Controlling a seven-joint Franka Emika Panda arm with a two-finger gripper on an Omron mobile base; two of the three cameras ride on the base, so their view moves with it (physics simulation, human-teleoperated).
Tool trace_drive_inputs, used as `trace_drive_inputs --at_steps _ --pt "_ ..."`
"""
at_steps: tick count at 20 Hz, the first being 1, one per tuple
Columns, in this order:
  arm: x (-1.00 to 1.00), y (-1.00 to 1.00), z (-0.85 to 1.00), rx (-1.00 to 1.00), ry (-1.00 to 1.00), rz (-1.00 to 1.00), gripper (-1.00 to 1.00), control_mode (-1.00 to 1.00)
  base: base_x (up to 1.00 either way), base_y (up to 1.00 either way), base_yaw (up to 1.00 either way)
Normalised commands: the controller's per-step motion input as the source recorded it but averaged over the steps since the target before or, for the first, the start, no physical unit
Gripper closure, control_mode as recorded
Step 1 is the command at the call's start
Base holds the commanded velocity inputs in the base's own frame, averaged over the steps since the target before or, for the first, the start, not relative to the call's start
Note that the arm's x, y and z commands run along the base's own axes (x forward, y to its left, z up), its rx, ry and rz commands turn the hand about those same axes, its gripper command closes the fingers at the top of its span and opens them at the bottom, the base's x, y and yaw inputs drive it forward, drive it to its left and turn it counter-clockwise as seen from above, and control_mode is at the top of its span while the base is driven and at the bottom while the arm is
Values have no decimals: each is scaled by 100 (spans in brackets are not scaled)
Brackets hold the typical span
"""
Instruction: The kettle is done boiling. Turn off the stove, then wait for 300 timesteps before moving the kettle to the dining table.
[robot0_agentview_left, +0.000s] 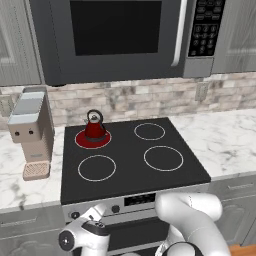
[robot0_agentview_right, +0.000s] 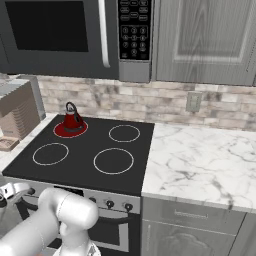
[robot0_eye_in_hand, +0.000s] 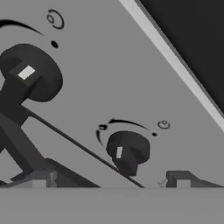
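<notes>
The small red kettle (robot0_agentview_left: 94, 127) (robot0_agentview_right: 72, 120) stands upright on the back-left burner (robot0_agentview_left: 80, 141) of the black glass-top stove (robot0_agentview_left: 125, 150) (robot0_agentview_right: 85, 145). That burner glows red. My hand (robot0_agentview_left: 80, 232) hangs low in front of the stove's silver panel, near its left knobs. In the hand view my gripper (robot0_eye_in_hand: 109, 180) is open, its fingertips (robot0_eye_in_hand: 39, 179) wide apart, and it holds nothing. A dark knob (robot0_eye_in_hand: 127, 149) sits just ahead between them, and a second, larger-looking knob (robot0_eye_in_hand: 31, 74) lies to the upper left. The dining table is out of view.
A beige coffee machine (robot0_agentview_left: 31, 131) stands on the marble counter left of the stove. A dark microwave (robot0_agentview_left: 120, 35) hangs above the burners. More marble counter (robot0_agentview_right: 200, 160) stretches to the right, with grey cabinets above and below it.
</notes>
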Motion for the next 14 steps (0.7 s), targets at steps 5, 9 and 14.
trace_drive_inputs --at_steps 5,9,14 --pt "20 -9 0 2 0 0 -100 -100 0 0 0" --pt "21 0 -6 0 1 1 -100 -100 0 0 0" --pt "15 0 -16 0 0 2 -100 -100 0 0 0"
